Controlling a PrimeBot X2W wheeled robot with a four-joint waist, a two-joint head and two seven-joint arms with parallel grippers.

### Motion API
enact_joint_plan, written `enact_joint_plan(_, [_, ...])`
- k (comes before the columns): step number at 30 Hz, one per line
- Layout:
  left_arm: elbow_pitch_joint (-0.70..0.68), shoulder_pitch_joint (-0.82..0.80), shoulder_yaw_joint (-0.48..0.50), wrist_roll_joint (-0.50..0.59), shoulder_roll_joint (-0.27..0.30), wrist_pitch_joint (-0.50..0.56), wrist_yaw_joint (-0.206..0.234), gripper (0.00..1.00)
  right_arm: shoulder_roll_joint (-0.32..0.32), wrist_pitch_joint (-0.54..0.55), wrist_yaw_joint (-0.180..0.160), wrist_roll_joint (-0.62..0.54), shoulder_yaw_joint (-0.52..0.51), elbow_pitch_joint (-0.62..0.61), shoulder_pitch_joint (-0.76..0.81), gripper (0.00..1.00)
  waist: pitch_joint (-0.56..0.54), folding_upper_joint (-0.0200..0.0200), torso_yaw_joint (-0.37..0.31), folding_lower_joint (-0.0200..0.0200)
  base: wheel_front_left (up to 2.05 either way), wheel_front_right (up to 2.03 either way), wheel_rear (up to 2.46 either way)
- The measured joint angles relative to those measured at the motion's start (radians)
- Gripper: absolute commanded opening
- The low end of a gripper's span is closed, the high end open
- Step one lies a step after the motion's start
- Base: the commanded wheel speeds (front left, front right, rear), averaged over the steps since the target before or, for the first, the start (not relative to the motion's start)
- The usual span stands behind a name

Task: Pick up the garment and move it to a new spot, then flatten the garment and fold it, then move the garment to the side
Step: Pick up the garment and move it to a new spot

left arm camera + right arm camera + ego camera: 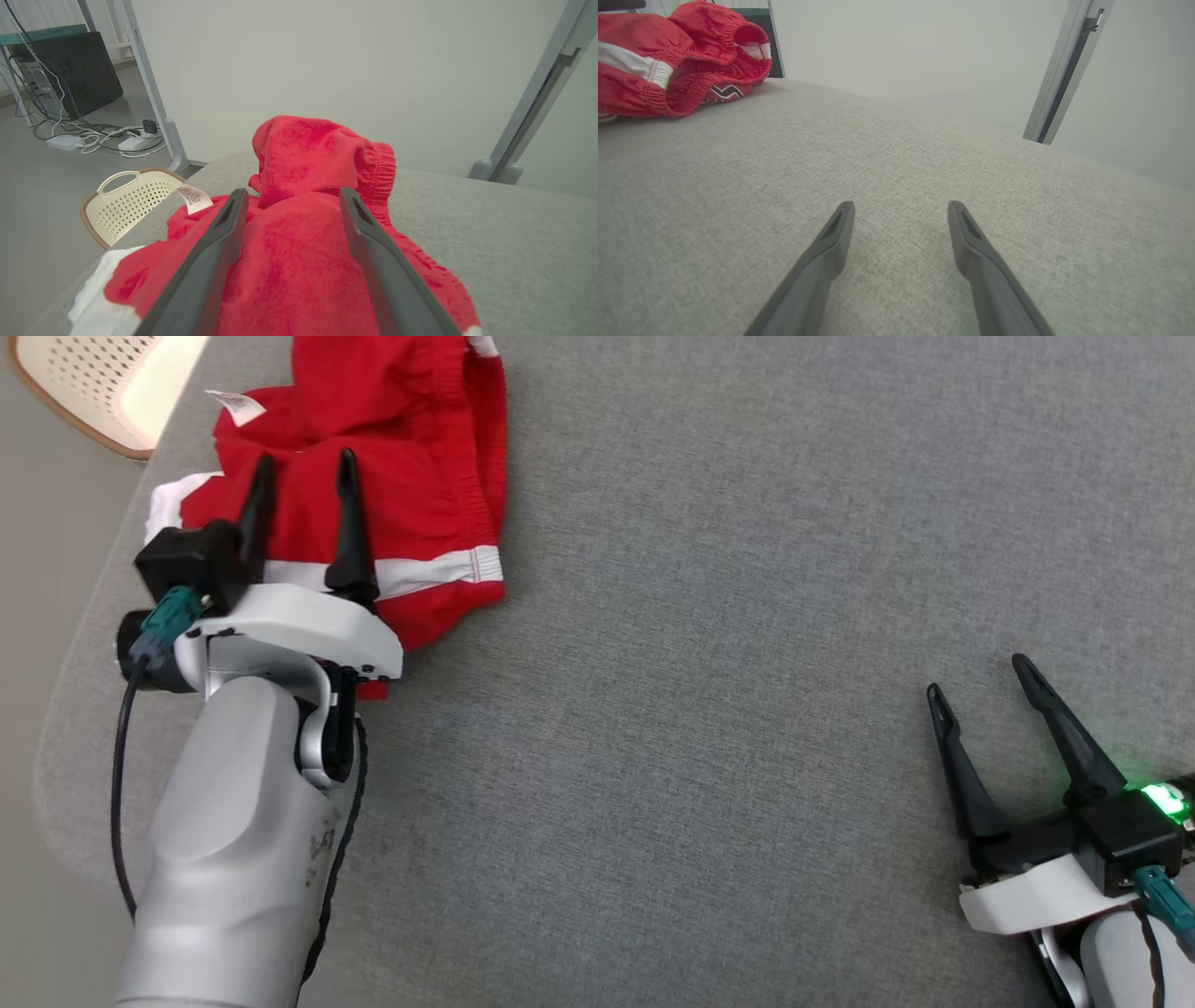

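Broadly, grey fabric surface (747, 616), red garment (411, 457) near edge, cream basket (103, 383) beyond

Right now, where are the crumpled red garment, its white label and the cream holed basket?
The crumpled red garment (411, 476): head view, cloth middle.
The white label (195, 199): left wrist view, its middle.
The cream holed basket (135, 200): left wrist view, perforated wall.

Left gripper (306, 457): both dark fingers spread apart, roughly parallel, tips pointing up the head view. Directly behind the claw a white wrist housing (299, 625) joins a pale grey forearm (233, 840) running back and down. A black camera block (187, 565) sits at the claw's left, and a dark cable (119, 775) loops from it along the forearm. Right gripper (977, 677): fingers likewise spread, leaning slightly leftward. A green light (1160, 798) glows on the block behind the claw's right finger.
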Motion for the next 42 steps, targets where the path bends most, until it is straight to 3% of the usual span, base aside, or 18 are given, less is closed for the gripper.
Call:
enact_joint_plan(12, [0.354, -0.140, -0.118, -0.090, 0.000, 0.052, 0.039, 0.97, 0.014, -0.009, 0.002, -0.023, -0.005, 0.020, -0.039, 1.00, 0.051, 0.0000, -0.031, 0.0000, 0.00, 0.00, 0.00])
enact_joint_plan(13, [0.367, -0.146, -0.121, -0.095, 0.000, 0.045, 0.037, 0.00, 0.016, -0.010, 0.002, -0.023, -0.004, 0.021, -0.040, 1.00, 0.051, 0.0000, -0.032, 0.0000, 0.00, 0.00, 0.00])
enact_joint_plan(20, [0.365, -0.162, -0.102, -0.108, 0.004, 0.005, 0.008, 0.00, 0.035, -0.009, 0.001, -0.022, -0.010, 0.050, -0.042, 1.00, 0.016, 0.0000, -0.038, 0.0000, 0.00, 0.00, 0.00])
enact_joint_plan(32, [-0.028, -0.010, -0.011, -0.088, 0.109, 0.006, -0.029, 0.00, 0.146, 0.003, 0.000, 0.024, 0.013, 0.130, 0.004, 1.00, -0.170, 0.0000, -0.103, 0.0000, 0.00, 0.00, 0.00])
enact_joint_plan(37, [-0.213, 0.057, -0.019, -0.110, 0.132, 0.100, -0.038, 0.00, 0.173, 0.003, 0.000, 0.050, 0.010, 0.145, 0.026, 1.00, -0.248, 0.0000, -0.174, 0.0000, 0.00, 0.00, 0.00])
enact_joint_plan(42, [-0.404, 0.113, -0.058, -0.125, 0.112, 0.202, -0.032, 0.00, 0.176, 0.003, 0.000, 0.096, 0.028, 0.133, 0.034, 1.00, -0.299, 0.0000, -0.273, 0.0000, 0.00, 0.00, 0.00])
